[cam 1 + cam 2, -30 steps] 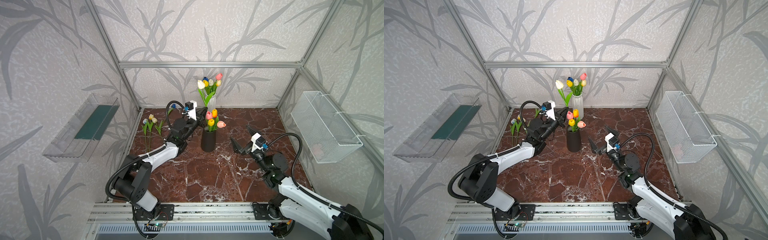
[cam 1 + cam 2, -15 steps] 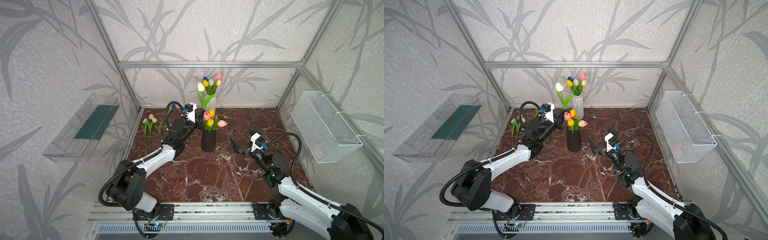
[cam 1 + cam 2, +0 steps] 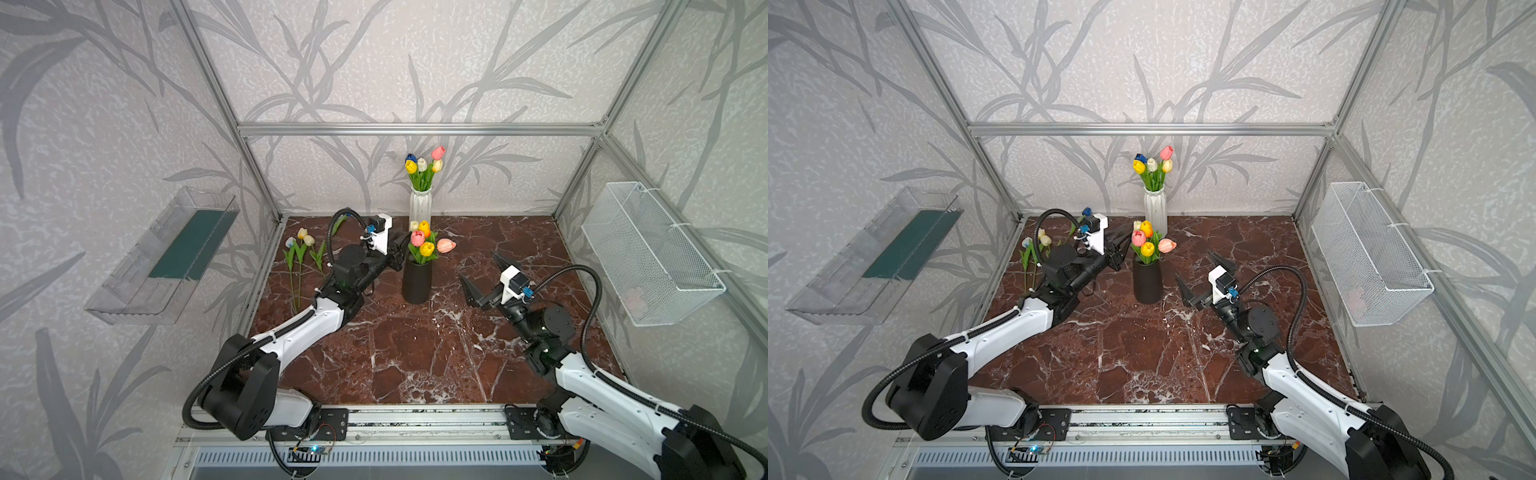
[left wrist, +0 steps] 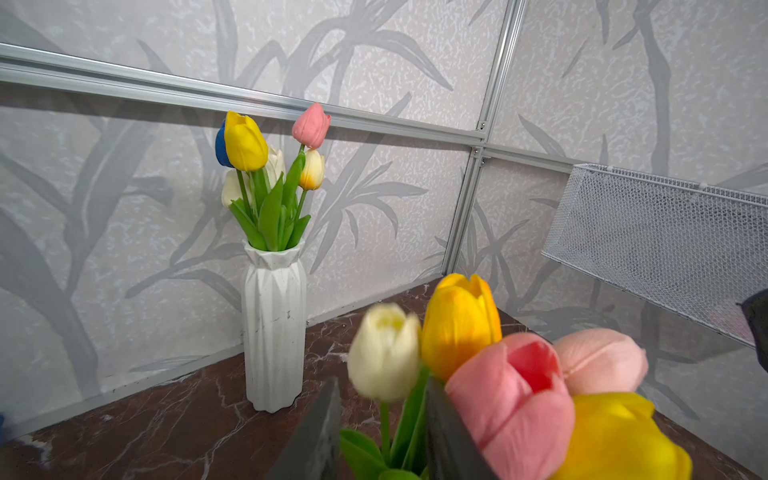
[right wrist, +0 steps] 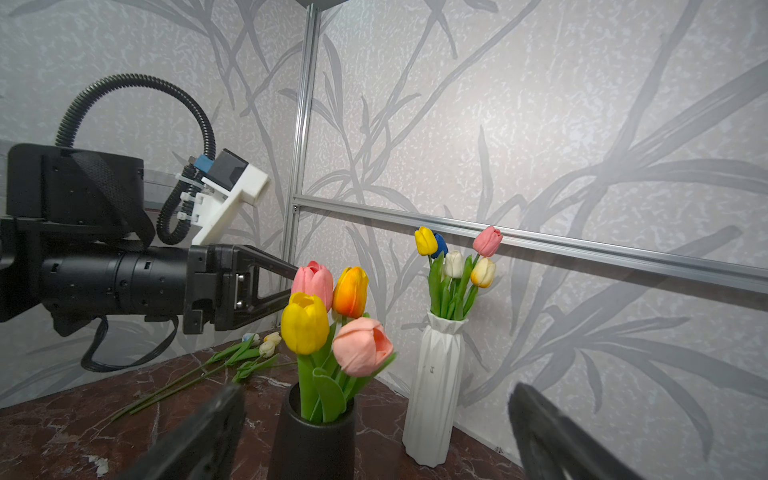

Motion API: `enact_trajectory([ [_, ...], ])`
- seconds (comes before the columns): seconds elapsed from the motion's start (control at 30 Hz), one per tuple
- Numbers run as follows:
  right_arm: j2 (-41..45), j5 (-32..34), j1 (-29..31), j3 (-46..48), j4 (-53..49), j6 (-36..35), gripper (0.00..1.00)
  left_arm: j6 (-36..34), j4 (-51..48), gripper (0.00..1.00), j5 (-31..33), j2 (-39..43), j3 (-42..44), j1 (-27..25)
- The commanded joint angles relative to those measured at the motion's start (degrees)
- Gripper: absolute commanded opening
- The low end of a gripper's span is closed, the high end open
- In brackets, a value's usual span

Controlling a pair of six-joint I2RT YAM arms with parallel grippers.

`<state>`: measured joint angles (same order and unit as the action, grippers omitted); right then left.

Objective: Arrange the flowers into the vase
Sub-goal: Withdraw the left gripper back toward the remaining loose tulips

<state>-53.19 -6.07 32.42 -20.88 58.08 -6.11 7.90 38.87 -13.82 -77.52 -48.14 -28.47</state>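
L end effector [image 4: 382,380] released, astride white tulip [image 4: 384,351] stem in black vase [image 3: 416,280]; R end effector [image 3: 477,265] released, empty.

Grey leaf-print walls [image 3: 374,62], aluminium frame [image 3: 415,129], brown marble floor [image 3: 415,353], clear shelf [image 3: 124,286] left, wire basket [image 3: 648,249] right.

The left arm [image 3: 299,330] and right arm [image 3: 602,388] share white shell links and black round joints, each trailing a ribbed black cable [image 3: 331,237]. White camera brackets [image 3: 380,239] carry blue plugs [image 3: 368,228]; the right claw [image 3: 478,266] has black, tapered triangular fingers [image 3: 467,289]
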Motion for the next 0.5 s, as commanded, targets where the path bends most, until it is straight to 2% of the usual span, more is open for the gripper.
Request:
enact_trajectory([
  [0.0,-0.07,-0.26,0.27,0.22,2.31,-0.88,1.0,-4.88,-6.45,0.44,-0.61,3.82,0.28,1.11],
  [0.13,-0.33,-0.26,0.28,0.38,2.13,-1.08,1.0,-3.59,-12.62,0.49,-0.73,6.73,0.62,5.8],
  [0.23,-0.69,-0.02,0.27,0.4,2.58,-0.76,1.0,1.53,-15.15,0.5,1.09,7.34,1.28,11.84],
  [0.3,-0.48,-0.01,0.32,0.57,2.38,-0.01,1.0,5.94,-17.84,0.57,4.38,6.14,0.75,16.19],
  [0.37,0.44,0.19,0.27,0.97,1.18,2.28,1.0,8.09,-28.04,0.58,9.02,2.44,-3.81,19.74],
  [0.43,1.38,-1.34,0.32,1.79,0.01,3.54,1.0,7.28,-40.26,0.58,13.34,-3.6,-10.6,21.52],
  [0.47,1.74,-1.57,0.36,2.22,-0.58,4.01,1.0,7.05,-46.22,0.54,14.63,-7.3,-14.44,22.44],
])
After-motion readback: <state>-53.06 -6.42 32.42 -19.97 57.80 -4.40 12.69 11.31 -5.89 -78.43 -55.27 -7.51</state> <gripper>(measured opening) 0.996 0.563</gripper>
